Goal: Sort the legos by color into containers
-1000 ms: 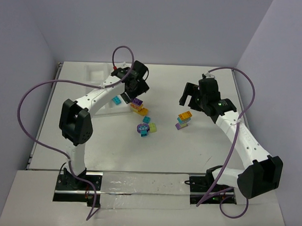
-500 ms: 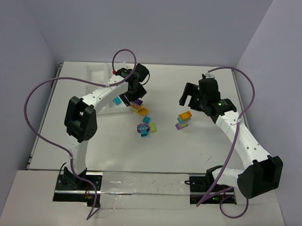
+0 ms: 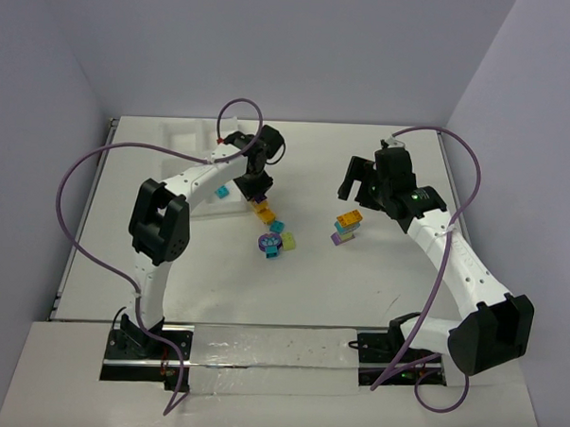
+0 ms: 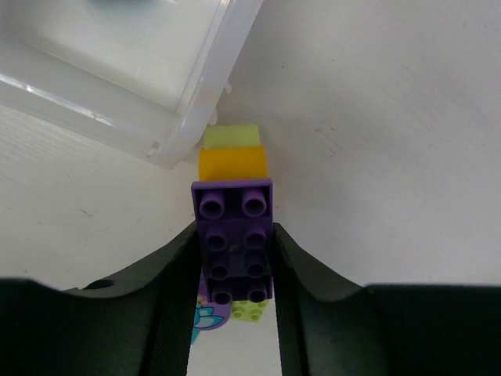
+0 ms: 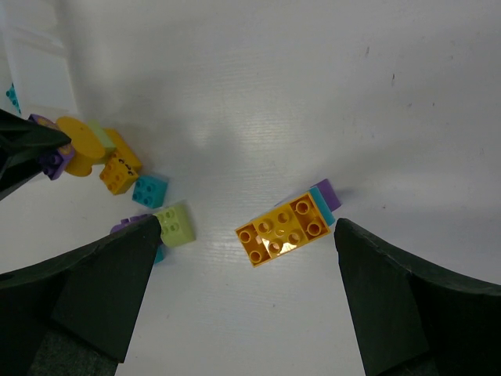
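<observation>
My left gripper (image 4: 235,236) is shut on a purple lego (image 4: 233,243), gripping its two long sides just off the corner of the white tray (image 4: 210,94) of containers. An orange brick (image 4: 232,164) and a lime one (image 4: 231,137) sit against the purple lego's far end. In the top view the left gripper (image 3: 258,182) partly hides that lego. My right gripper (image 5: 246,229) hangs open above an orange, teal and purple clump (image 5: 283,229); the top view shows the clump (image 3: 347,226) just in front of the right gripper (image 3: 359,184).
Loose legos lie mid-table: an orange one (image 3: 263,211), a teal one (image 3: 277,226), a round purple piece (image 3: 269,242) and a lime one (image 3: 288,240). A teal brick (image 3: 223,191) lies in the tray (image 3: 180,129) at the back left.
The left gripper has come down by the tray corner and closed from open onto the purple lego. The right arm has not moved.
</observation>
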Robot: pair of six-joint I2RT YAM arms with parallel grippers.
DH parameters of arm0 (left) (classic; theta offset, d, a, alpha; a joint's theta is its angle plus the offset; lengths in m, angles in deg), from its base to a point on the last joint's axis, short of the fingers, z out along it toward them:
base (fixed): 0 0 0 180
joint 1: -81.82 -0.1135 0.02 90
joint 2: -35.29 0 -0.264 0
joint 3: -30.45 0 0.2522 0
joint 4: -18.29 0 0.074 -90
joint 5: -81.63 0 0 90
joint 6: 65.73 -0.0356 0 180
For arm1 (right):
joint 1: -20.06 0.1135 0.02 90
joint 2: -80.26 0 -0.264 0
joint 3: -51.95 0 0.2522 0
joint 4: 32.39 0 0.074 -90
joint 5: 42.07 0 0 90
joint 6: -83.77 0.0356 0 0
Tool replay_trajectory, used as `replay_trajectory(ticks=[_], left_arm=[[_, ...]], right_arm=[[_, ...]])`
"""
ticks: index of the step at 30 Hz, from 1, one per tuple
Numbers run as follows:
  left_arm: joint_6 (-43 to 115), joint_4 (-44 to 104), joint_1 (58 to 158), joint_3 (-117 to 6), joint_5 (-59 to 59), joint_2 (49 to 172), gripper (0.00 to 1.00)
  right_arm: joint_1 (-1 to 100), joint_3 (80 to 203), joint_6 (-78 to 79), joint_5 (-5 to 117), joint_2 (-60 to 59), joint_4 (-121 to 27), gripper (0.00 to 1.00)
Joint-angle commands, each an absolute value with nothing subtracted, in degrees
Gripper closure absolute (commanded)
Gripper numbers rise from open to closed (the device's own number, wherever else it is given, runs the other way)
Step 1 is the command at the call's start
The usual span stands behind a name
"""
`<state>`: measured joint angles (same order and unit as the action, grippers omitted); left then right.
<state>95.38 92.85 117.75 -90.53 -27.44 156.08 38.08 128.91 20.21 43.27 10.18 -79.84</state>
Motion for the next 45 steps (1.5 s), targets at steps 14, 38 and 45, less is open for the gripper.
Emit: replay_trajectory(ticks=[14,38,45], left_arm=[[68.10,81.49,117.07,-92.88,-11.98,143.49,1.00],[83.20,10.30,103.09,-58.36,53.85,126.79,1.00],[87.18,4.55,103.18,-56.96,55.45,127.19,1.00]], right_arm=[[38.17,130.88,19.52,46.03,11.79,-78.95,0.00],[33.50,121.97,37.54,96.60,12.04,-40.61,0.00],[33.38,122.60,38.01,96.17,10.18,-39.84,0.00]])
